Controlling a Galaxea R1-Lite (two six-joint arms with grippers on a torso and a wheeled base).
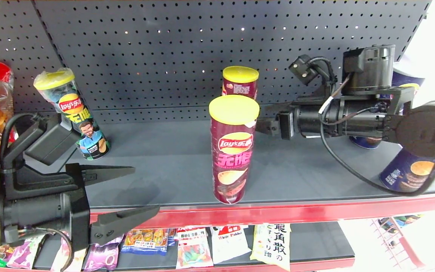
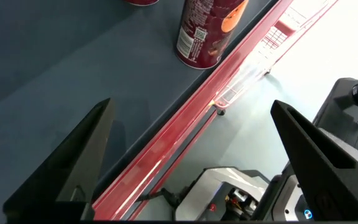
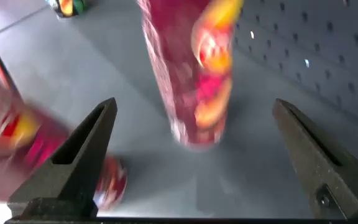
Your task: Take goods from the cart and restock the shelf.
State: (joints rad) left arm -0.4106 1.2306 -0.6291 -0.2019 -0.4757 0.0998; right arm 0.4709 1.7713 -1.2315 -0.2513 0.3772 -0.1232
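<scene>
**Both grippers empty at the shelf; two maroon cans stand on it**

The shelf [image 1: 172, 166] holds a maroon chip can [image 1: 233, 151] upright at the near red edge, about mid-shelf. A second maroon can [image 1: 240, 82] stands directly behind it, against the pegboard [image 1: 157, 49]. Far left, a plastic-wrapped can [image 1: 74, 113] leans toward the left. On the right, blue cans [image 1: 406, 173] sit partly hidden behind the right arm.

The right gripper [image 1: 263, 121] reaches in from the right over the shelf, its tips just right of the two maroon cans. Its jaws are spread wide and hold nothing. In its wrist view the second maroon can [image 3: 194, 81] lies ahead, in line with the gap between the fingers [image 3: 79, 155]. That picture is smeared, so I cannot tell whether a finger touches it.

The left gripper [image 1: 146, 189] hangs at the near left, by the shelf's front edge. It is also wide open and empty, well apart from the near can [image 2: 207, 31].

I judge that this falls between placements, since goods are on the shelf and no hand is loaded. The next move likely calls for drawing the right gripper back to the right without clipping the near can. After that comes turning to the cart for another item.
</scene>
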